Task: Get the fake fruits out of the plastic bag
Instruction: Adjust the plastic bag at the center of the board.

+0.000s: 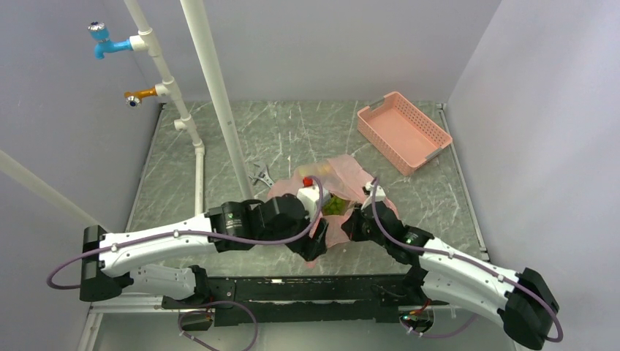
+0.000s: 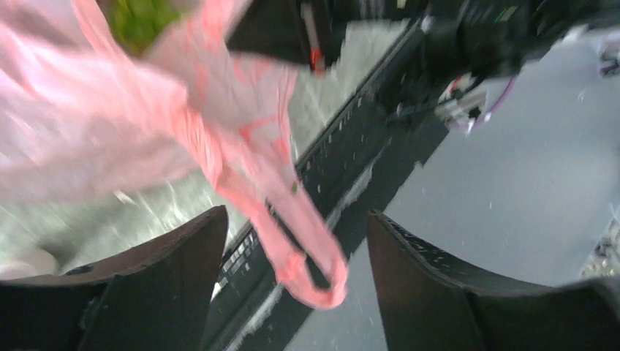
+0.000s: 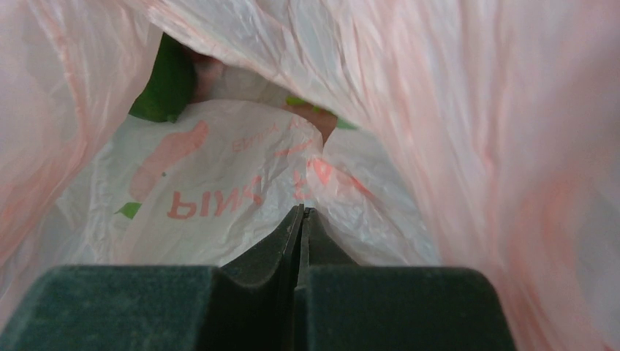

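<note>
1. In the top view, the plastic bag [image 1: 347,174] is thin, crinkled, translucent pink. It sits at the centre of the frame on the grey marbled table [image 1: 292,131], between my two arms.
2. At its mouth I see a patch of light green fake fruit [image 1: 335,205] (too small to make out its shape).
3. In the left wrist view, the left gripper [image 2: 292,219] stands wide apart and holds nothing. A pink bag handle [image 2: 322,296] hangs as a loop between its dark fingers.
4. In the right wrist view, the right gripper [image 3: 300,212] at lower centre is closed tip to tip against red-printed film. I cannot tell whether a fold is pinched. A dark green shape [image 3: 167,84] shows at upper left.
</note>
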